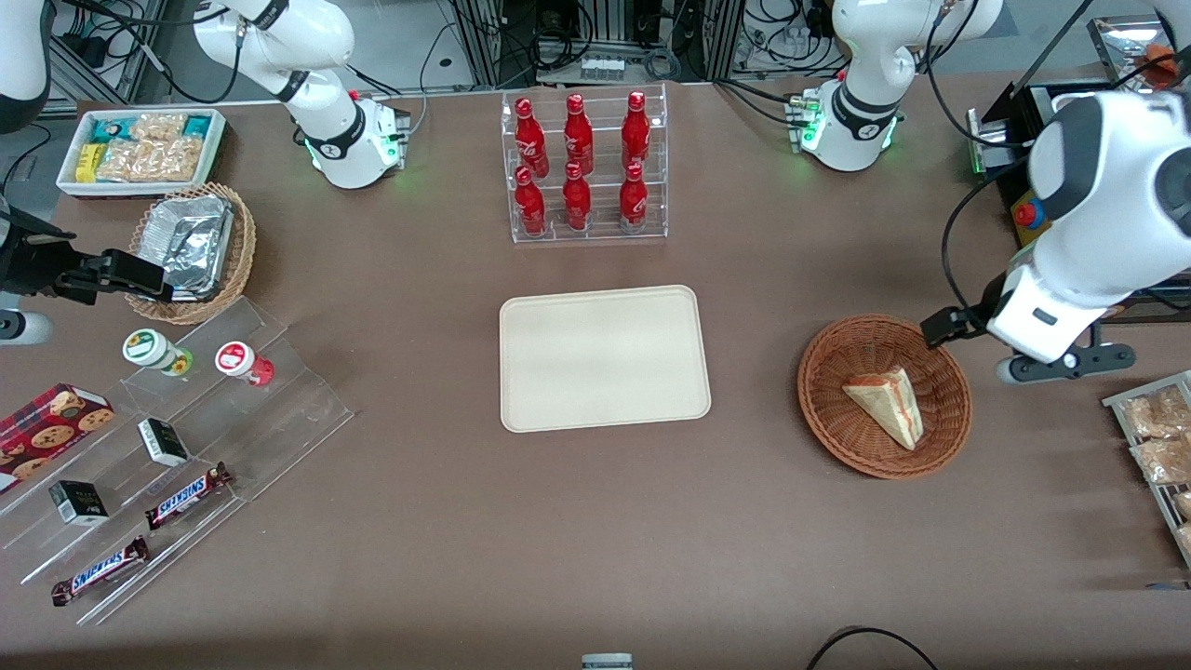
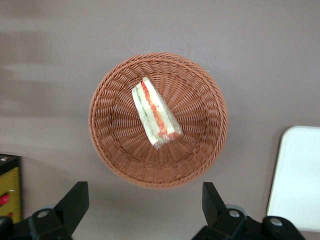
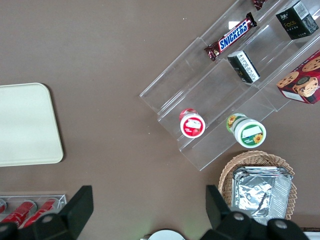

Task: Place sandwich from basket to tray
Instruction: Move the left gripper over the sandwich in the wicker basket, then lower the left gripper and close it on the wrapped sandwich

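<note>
1. The sandwich (image 1: 887, 402) lies inside the basket (image 1: 837, 433), which sits on the brown worktop (image 1: 595, 540) toward the working arm's end.
2. The tray (image 1: 603, 357) lies flat near the middle of the worktop, well apart from the basket and bare.
3. The front view shows the working arm above the worktop just beside the basket's rim, but its tool (image 2: 145, 205) is mostly hidden there under the white wrist.
4. The left wrist view shows what the front view hides: the tool is released, its two dark fingers (image 2: 75, 202) spread wide with nothing between them, hanging above the basket's rim.
5. That same view shows the sandwich's cut edge (image 2: 155, 111) with red and green layers, and one corner of the tray.
6. The front view shows the rack of red bottles (image 1: 582, 167), farther from the camera than the tray.
</note>
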`<control>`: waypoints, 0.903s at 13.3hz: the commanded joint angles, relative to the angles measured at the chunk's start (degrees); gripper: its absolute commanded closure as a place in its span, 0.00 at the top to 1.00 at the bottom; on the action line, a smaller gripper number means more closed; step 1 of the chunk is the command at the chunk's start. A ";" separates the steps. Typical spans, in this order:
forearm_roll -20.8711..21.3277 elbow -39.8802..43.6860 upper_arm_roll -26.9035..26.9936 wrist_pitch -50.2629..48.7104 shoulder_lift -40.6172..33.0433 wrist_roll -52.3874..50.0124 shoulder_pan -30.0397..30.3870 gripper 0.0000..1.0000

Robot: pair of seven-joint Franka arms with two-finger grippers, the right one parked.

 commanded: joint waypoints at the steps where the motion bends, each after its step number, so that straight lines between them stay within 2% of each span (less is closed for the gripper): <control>1: -0.68 -9.05 1.33 9.66 -1.85 -7.37 -0.31 1.00; 3: -0.95 -15.13 1.78 18.46 -1.51 -12.37 -0.31 1.00; 6: -0.86 -19.71 1.78 27.52 1.30 -18.19 -0.40 1.00; 12: -0.86 -20.60 1.52 33.60 6.31 -21.98 -0.66 1.00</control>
